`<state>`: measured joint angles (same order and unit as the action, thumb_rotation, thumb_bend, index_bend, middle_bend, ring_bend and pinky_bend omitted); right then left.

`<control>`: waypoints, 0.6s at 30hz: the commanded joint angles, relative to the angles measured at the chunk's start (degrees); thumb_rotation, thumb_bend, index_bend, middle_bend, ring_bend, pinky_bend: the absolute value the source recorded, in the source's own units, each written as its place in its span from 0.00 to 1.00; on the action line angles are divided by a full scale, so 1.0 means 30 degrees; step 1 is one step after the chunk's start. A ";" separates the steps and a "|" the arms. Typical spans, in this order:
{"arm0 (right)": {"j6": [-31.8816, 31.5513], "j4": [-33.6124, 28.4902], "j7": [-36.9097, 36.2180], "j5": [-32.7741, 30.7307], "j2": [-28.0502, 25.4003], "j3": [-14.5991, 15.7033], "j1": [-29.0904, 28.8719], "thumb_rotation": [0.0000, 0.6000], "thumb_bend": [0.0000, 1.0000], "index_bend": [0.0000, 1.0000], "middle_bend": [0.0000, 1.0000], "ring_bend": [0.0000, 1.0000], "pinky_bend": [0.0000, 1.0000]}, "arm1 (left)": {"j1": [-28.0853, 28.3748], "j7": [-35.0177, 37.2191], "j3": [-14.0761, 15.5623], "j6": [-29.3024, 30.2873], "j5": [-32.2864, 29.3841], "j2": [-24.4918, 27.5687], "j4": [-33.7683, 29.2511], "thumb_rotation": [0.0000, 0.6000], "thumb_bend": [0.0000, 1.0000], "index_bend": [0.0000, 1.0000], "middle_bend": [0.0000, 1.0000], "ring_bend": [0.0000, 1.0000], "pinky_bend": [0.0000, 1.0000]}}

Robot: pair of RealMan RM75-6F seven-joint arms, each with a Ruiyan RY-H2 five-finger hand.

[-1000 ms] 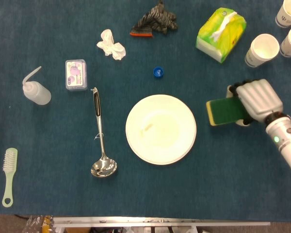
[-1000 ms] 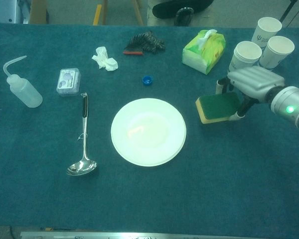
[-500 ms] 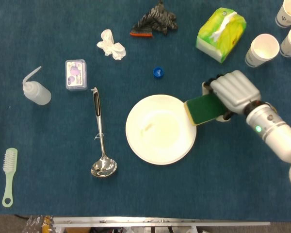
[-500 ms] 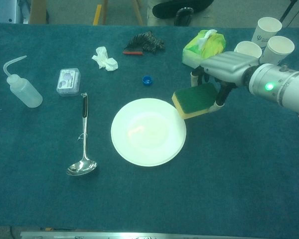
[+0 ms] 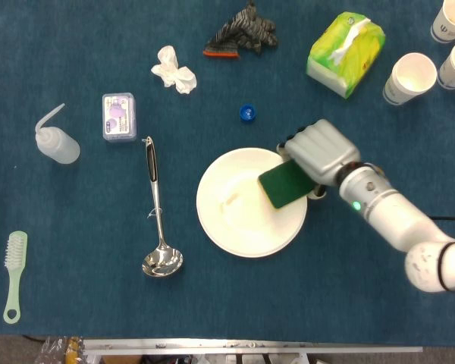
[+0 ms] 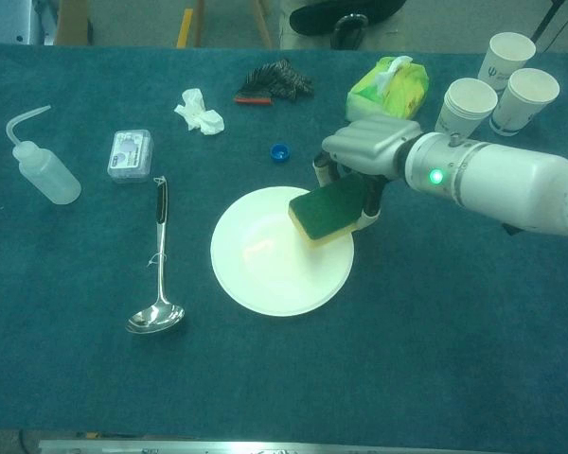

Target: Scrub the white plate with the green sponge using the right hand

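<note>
Along the bench's left edge the squeeze bottle (image 5: 58,142) and small brush (image 5: 14,274) lie where they lay a second ago, and the ladle (image 5: 158,220) beside the plate has not stirred. The white plate (image 5: 235,216) sits near the middle of the bench, also unmoved. What has changed is to its right: the right robot hand (image 5: 318,150), fingers wrapped around the green sponge (image 5: 283,186), has travelled in from the right side of the bench, and the sponge now overhangs the plate's right rim. Whether it touches the plate cannot be told. Scrubbing looks ready to begin. The left robot hand is out of view.
</note>
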<state>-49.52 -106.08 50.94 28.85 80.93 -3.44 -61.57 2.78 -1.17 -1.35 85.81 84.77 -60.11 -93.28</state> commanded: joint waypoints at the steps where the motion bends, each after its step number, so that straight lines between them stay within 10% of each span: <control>1: -0.0334 0.0376 0.1057 -0.1323 0.0802 0.0310 -0.1226 1.00 0.08 0.49 0.42 0.34 0.39 | -0.0008 0.0061 -0.0005 0.0020 0.0030 0.0016 0.0002 1.00 0.40 0.17 0.16 0.14 0.13; 18: -0.2173 0.1503 0.4363 -0.6267 0.3449 0.0663 -0.5405 1.00 0.08 0.49 0.42 0.34 0.39 | -0.0140 0.0918 0.0175 0.0080 0.0382 -0.0134 0.0475 1.00 0.40 0.17 0.16 0.14 0.13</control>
<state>-55.65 -102.04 63.57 10.71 90.65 -1.46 -77.25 2.38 1.39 -0.88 86.03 85.80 -60.46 -91.98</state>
